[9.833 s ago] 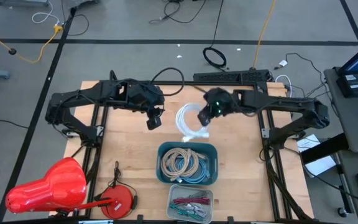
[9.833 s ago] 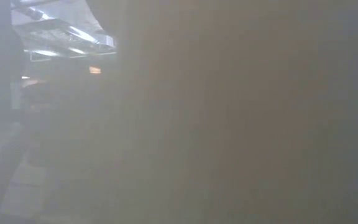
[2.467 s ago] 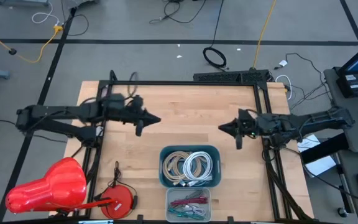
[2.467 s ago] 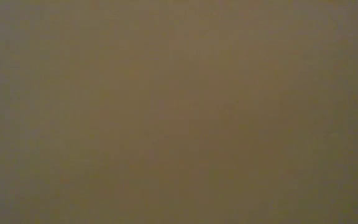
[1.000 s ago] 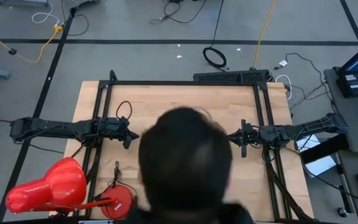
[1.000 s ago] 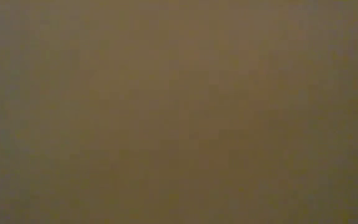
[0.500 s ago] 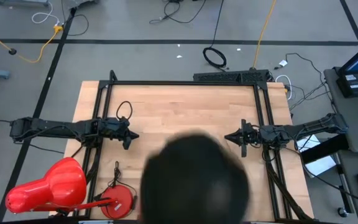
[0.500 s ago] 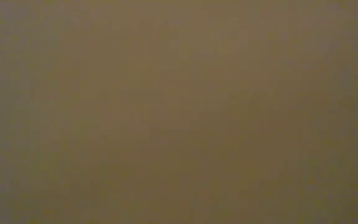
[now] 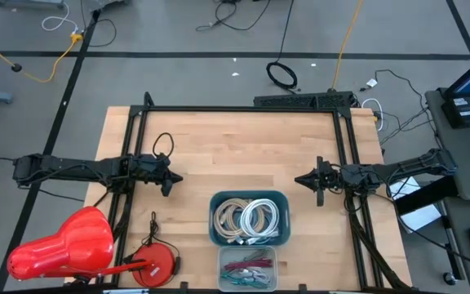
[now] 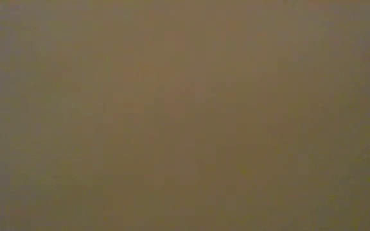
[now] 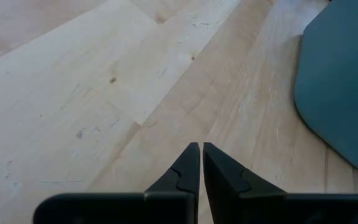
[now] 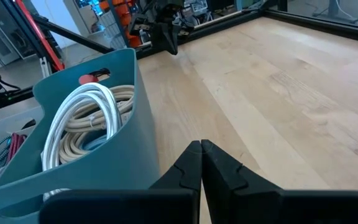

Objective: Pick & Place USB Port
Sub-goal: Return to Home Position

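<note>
A teal bin (image 9: 248,218) stands near the table's near edge and holds a white coiled cable (image 9: 260,219) and a beige coiled cable (image 9: 230,219); both lie inside it (image 12: 86,112). My left gripper (image 9: 168,179) is shut and empty at the table's left side, low over the wood (image 11: 201,148). My right gripper (image 9: 303,180) is shut and empty at the table's right side, beside the bin (image 12: 201,144). The low view shows only a brown blur.
A clear box of red and green cables (image 9: 248,268) sits at the near edge below the bin. A red lamp-like object (image 9: 64,245) and a red reel (image 9: 155,261) lie at the near left. A black frame (image 9: 239,109) borders the table.
A person's dark head covered the near middle of the table in the high view and has drawn back out of view, baring the bin and the clear box. Both arms have moved apart to the table's sides.
</note>
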